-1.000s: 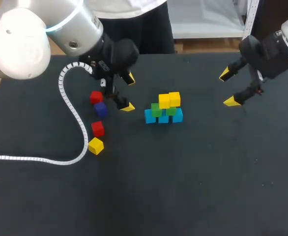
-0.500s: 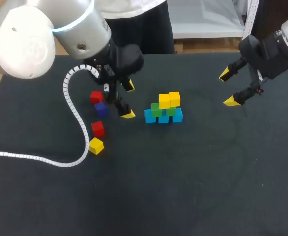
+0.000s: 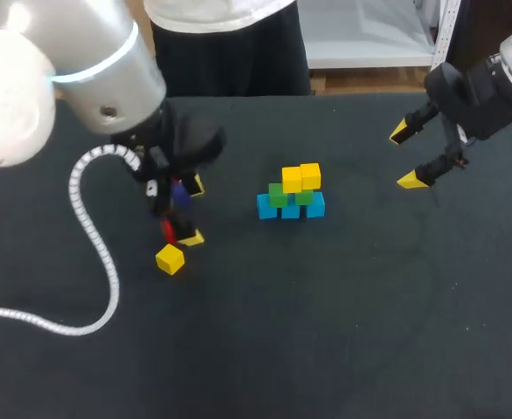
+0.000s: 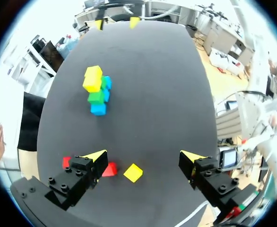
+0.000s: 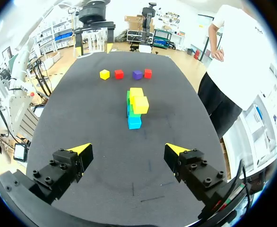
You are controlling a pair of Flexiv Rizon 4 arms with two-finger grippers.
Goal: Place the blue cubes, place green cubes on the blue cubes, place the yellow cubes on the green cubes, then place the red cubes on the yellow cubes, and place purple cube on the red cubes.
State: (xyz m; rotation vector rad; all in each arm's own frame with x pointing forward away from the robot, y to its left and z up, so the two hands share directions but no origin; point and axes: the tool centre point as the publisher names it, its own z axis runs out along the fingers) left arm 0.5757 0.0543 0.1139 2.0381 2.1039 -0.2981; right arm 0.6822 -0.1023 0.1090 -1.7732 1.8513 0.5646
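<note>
Wide table (image 3: 343,340) — matte black top, faintly scuffed, under bright, even light

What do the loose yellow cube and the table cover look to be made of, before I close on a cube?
Loose yellow cube: probably painted wood or hard plastic. It has crisp edges, flat even colour and little shine.
Table cover: looks like dark matte cloth or felt, with no glare and a faintly mottled surface.
The look alone settles neither.
</note>
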